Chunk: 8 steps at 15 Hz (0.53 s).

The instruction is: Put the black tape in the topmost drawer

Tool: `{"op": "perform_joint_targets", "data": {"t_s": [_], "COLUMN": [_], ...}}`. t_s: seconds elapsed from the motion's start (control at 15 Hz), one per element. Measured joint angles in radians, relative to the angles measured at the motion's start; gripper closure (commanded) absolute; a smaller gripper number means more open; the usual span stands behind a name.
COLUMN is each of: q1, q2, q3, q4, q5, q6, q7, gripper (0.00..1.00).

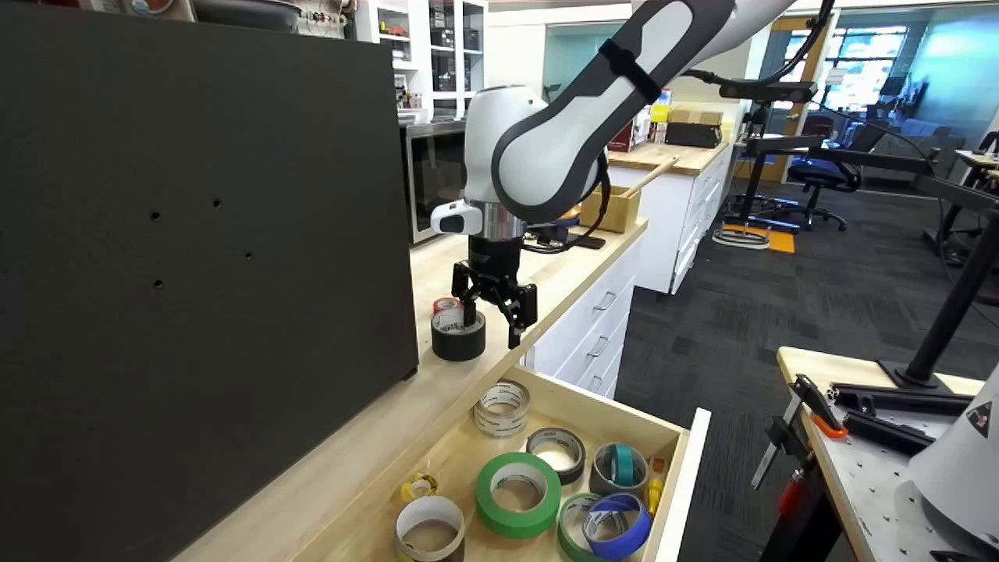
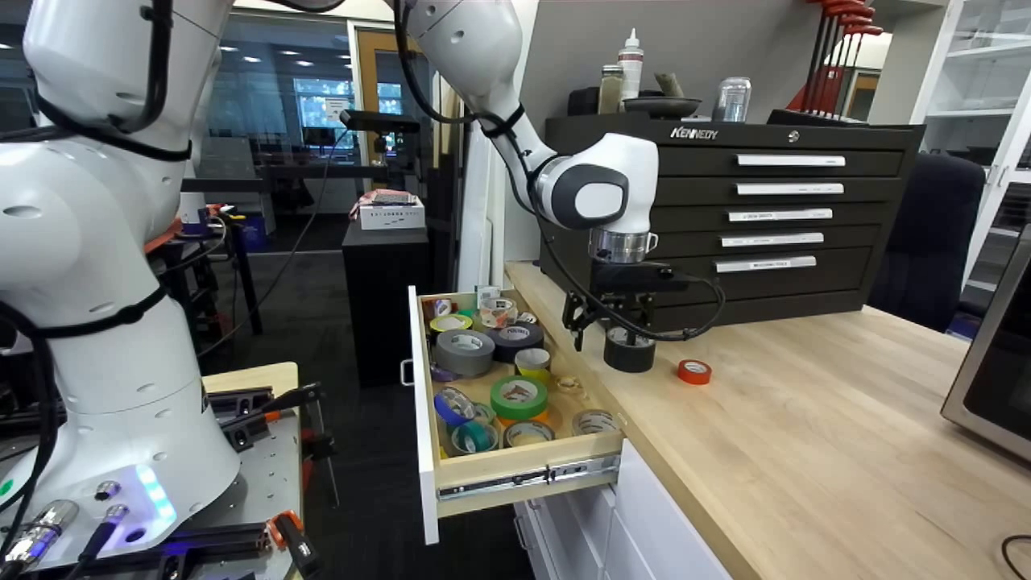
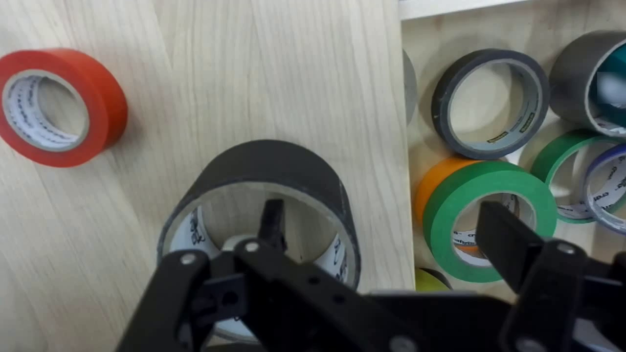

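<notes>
My black fingers (image 3: 272,222) stand spread, one in or over the hollow of the wide, round black tape roll (image 1: 458,346); I'd sink straight, then pinch its wall.

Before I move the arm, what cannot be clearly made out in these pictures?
Wide black tape roll: wrist view, lower rim partly hidden by the black jaws.
Greyish tape roll: wrist view, mostly hidden by the wooden counter.
Blue tape roll: wrist view, cut off by the right edge.
Small red tape roll: in an exterior view, partly behind the black roll.
White label strip: in an exterior view, print too small.
</notes>
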Motion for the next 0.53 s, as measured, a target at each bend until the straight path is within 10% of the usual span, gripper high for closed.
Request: {"op": "perform_joint_targets", "data": {"t_s": [0.53], "q1": [-0.011], "q2": [0.023], "q3": [0.014], "q4": [0.000], "q5": [0.001], "q6": [0.031], "q7": [-0.040], "gripper": [0.80]}}
